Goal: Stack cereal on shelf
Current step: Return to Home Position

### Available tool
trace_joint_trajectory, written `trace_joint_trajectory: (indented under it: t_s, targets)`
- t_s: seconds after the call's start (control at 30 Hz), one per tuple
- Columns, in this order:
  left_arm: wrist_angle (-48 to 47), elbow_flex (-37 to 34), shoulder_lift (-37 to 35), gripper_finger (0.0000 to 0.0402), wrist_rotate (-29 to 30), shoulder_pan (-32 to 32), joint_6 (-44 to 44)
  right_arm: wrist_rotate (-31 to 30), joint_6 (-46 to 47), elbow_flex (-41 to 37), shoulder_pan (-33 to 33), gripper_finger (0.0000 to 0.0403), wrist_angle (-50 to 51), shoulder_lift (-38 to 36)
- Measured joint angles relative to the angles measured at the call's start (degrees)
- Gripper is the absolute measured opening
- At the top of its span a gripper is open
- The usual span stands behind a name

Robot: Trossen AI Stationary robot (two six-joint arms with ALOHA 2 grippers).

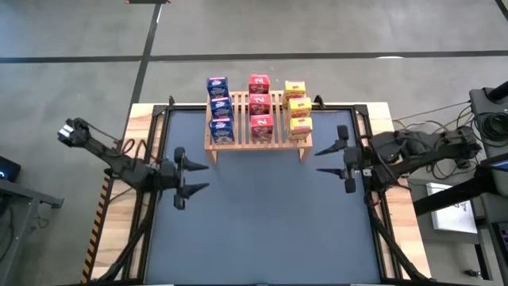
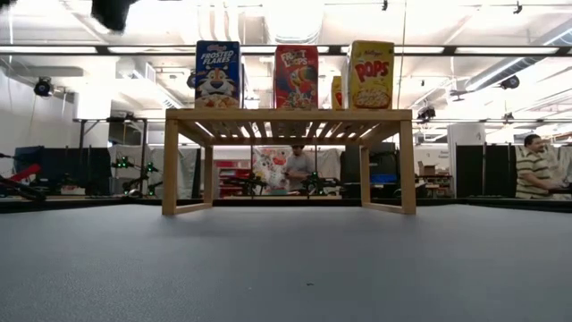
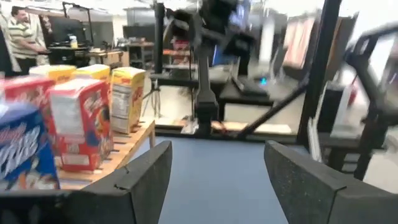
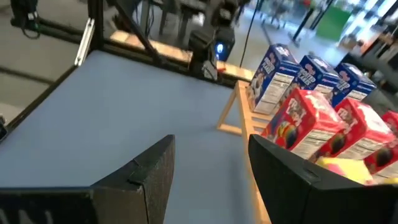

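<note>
- Blue-grey worktop [image 1: 262, 238] fills the lower half of the high view. Nothing lies on the mat between the two arms.
- Left arm [image 1: 127, 165] enters from left-centre of the frame and right arm [image 1: 413, 149] from right-centre. Their heads face each other across the mat, just below the shelf's front corners.
- Left jaws: part open, nothing held. The left wrist view shows only mat in the gap.
- Right jaws: also part open and empty.
- Shelf [image 1: 254, 146] stands at upper centre of the high view, near the far edge of the worktop and apart from both arms.
- Cereal [image 2: 296, 79] is all on the slatted top and upright, three boxes per colour. Blue boxes [image 1: 220, 111] form the left column, red boxes [image 1: 259, 105] the middle and yellow boxes [image 1: 298, 107] the right.
- Low view: one box of each colour faces the camera, side by side with small gaps.
- Judgement: stacking looks complete, and the step in hand is the retreat to the rest pose.
- Judgement: draw each arm straight back toward its own side of the frame and away from the shelf. Avoid any sweep toward the legs or the outer columns, since a light box would tip at a nudge. Move slowly and keep the jaws above the mat.
- Room beyond, low view: one person [image 2: 534, 165] at the right edge and another person [image 2: 295, 168] seen under the shelf.
</note>
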State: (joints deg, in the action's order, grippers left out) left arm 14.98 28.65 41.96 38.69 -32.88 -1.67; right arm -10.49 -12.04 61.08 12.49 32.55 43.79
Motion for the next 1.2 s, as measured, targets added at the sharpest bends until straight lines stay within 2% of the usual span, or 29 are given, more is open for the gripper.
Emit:
trace_joint_trajectory:
  t_s: [0.13, 0.2, 0.33, 0.4, 0.5, 0.57, 0.7, 0.8, 0.97, 1.2]
  targets:
    - [6.3, -9.5, -8.0, 0.0231, -7.8, 4.9, -1.4, 0.5, -0.9, -12.4, 0.0, 0.0194, -10.2, -6.4]
    - [9.1, -13.4, -11.5, 0.0231, -8.2, 6.1, -0.8, 1.0, -1.0, -17.5, 0.0, 0.0194, -15.1, -8.8]
    - [10.5, -19.2, -18.2, 0.023, -8.2, 8.3, -0.4, 7.8, -3.3, -27.9, 0.0, 0.0194, -27.6, -13.6]
    - [10.5, -20.9, -21.5, 0.023, -8.2, 9.1, -0.3, 7.2, -5.3, -32.7, 0.0, 0.0194, -33.3, -16.1]
    - [10.3, -22.6, -25.9, 0.023, -8.2, 9.5, 1.7, 3.3, -7.0, -38.2, -0.8, 0.0194, -41.2, -19.6]
    - [8.9, -23.0, -28.5, 0.023, -8.4, 9.5, 2.8, 3.0, -7.5, -40.8, -0.9, 0.0194, -43.9, -21.7]
    - [1.8, -23.3, -32.8, 0.023, -8.7, 9.5, 3.9, 3.6, -7.5, -45.0, -0.9, 0.0194, -45.0, -25.8]
    - [-0.2, -23.3, -35.5, 0.023, -8.0, 9.7, 4.3, 3.4, -7.0, -48.5, -0.9, 0.0186, -45.1, -28.0]
    - [-6.1, -23.5, -38.5, 0.023, -6.4, 9.9, 4.1, 3.0, -5.2, -54.3, -1.4, 0.0154, -49.3, -31.2]
    - [-9.8, -25.4, -41.8, 0.023, -2.9, 10.2, 4.0, 2.9, -7.3, -60.4, -3.7, 0.0098, -58.1, -34.4]
